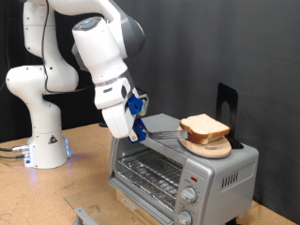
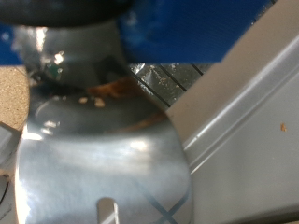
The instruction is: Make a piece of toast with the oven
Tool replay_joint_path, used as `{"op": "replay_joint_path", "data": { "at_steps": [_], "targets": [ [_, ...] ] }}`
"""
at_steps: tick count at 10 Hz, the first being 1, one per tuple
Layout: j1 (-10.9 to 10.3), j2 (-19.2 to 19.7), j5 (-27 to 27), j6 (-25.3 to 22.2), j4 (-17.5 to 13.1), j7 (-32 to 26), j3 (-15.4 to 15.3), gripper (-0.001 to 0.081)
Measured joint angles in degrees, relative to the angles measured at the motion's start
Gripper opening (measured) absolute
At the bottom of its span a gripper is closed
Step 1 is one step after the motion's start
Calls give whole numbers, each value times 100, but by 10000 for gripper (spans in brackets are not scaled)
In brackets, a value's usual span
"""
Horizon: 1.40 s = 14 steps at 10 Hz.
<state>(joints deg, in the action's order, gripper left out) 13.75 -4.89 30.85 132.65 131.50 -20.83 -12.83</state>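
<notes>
You have the gripper (image 1: 139, 111) hanging above the near-left corner of the oven (image 1: 178, 169) as the exterior view shows it, and it appears to be closed on the handle of a metal spatula (image 1: 167, 134), though the fingers themselves are hidden behind blue padding, so you cannot read the grip width directly. In the wrist view the spatula's blade (image 2: 103, 159) fills most of the picture, shiny and broad, with a few crumbs near its neck and a slot toward its far end; no bread lies on it. The bread sits on a round wooden plate (image 1: 208, 148) on top of the oven, toward the exterior view's right; you see what looks like a small pile of slices (image 1: 204, 128), and the piece of toast cannot be told apart from the others at this size. The relation that matters: the spatula's long axis runs from the gripper toward the exterior view's right and slightly downward, so the blade points straight at the plate, its tip near the plate's edge but not visibly under any slice. The oven door is open, folded down, the wire rack showing through the open front with nothing on it, so no bread has gone in yet.
</notes>
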Motion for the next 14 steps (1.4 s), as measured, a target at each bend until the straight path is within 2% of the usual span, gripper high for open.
{"op": "replay_joint_path", "data": {
  "at_steps": [14],
  "targets": [
    [-3, -4, 28, -172, -65, 36, -23, 264]
  ]
}}
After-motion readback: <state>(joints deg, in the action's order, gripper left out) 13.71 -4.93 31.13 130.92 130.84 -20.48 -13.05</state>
